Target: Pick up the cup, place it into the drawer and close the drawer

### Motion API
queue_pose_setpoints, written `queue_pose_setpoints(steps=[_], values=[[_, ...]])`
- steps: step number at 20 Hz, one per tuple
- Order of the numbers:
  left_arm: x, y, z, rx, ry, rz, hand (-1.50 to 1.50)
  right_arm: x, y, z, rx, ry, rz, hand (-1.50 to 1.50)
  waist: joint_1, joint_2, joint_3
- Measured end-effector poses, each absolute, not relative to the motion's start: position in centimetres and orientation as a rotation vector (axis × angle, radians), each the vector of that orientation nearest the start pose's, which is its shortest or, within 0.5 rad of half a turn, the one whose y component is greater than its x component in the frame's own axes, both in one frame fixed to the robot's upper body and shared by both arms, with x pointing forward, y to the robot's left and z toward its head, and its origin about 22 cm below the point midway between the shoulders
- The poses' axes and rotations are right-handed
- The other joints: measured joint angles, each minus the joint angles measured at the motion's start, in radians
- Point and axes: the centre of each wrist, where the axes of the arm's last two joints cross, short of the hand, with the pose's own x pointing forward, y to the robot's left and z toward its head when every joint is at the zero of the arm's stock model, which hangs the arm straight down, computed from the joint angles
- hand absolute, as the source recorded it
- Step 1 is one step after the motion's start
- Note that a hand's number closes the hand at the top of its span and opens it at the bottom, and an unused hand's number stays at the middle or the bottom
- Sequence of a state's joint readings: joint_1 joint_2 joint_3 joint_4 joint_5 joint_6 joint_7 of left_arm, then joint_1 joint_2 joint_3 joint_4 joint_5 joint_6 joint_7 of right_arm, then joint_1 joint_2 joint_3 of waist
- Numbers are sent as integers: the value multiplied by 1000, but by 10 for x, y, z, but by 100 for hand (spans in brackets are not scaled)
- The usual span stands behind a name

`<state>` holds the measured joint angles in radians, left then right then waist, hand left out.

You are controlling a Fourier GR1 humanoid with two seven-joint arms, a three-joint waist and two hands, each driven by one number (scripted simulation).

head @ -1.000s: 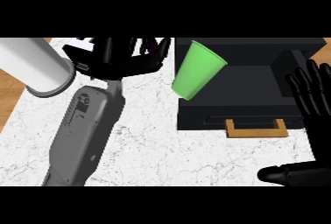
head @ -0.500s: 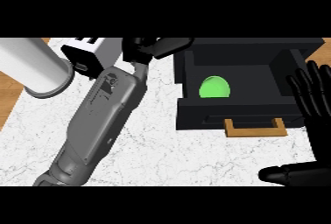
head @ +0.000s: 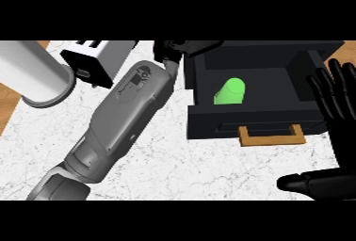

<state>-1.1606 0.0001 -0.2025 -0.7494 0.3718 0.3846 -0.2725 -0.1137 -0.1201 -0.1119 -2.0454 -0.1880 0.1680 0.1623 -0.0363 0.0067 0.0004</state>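
The green cup [head: 230, 92] lies on its side inside the open black drawer [head: 259, 124], toward its left half, and nothing touches it. The drawer's wooden handle [head: 271, 136] faces me. My left hand [head: 186, 47] hovers at the drawer's back left corner, fingers relaxed and open and holding nothing; its grey forearm [head: 118, 122] runs diagonally across the counter. Resting open at the right edge is my right hand [head: 335, 101], fingers up beside the drawer's right wall and thumb low.
A white cylinder [head: 38, 70] stands at the far left. A white and black box-shaped appliance [head: 97, 59] sits next to it, just left of my left wrist. The marble counter top [head: 173, 164] spreads in front of the drawer, with wood [head: 7, 106] at its left border.
My left hand carried the cup to the drawer and let it go; the cup now lies inside. The left forearm swung right. The right hand stayed still.
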Motion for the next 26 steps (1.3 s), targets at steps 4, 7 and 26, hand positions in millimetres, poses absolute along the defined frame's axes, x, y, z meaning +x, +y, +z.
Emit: queue_pose_setpoints(steps=[4, 7, 26], values=[[424, 27, 157, -201, -1955, -134, 150, 228, -255, 136, 146, -1995, 156, -150, -8, 2, 0], [426, 25, 148, -178, -1935, -156, 150, 229, -252, 137, 151, -2003, 159, -150, -16, 4, 0], [429, 11, 135, 36, -1877, -347, -150, 240, -241, 140, 237, -2022, 195, -150, -77, 20, 2]])
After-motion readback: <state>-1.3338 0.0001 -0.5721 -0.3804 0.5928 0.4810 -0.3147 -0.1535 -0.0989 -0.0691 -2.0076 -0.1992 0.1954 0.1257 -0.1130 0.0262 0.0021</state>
